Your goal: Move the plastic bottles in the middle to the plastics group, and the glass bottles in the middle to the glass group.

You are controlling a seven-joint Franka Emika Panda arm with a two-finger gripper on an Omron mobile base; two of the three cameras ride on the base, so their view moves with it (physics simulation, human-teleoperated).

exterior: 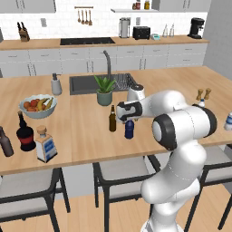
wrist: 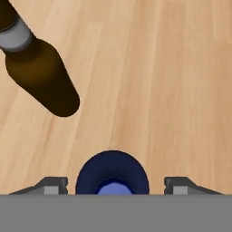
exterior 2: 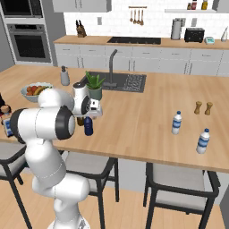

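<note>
Dark-blue bottle stands upright on the wooden surface, between the tool's fingers, which are spread with gaps either side, not gripping. Brown beer bottle stands just beside.

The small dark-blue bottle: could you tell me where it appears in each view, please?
Left base view: dark-blue bottle centre, below the gripper, right of the brown beer bottle.
Right base view: centre-left, by the arm.
Hand view: bottom centre, between the fingertips.
Shared landmark: the brown beer bottle.
</note>
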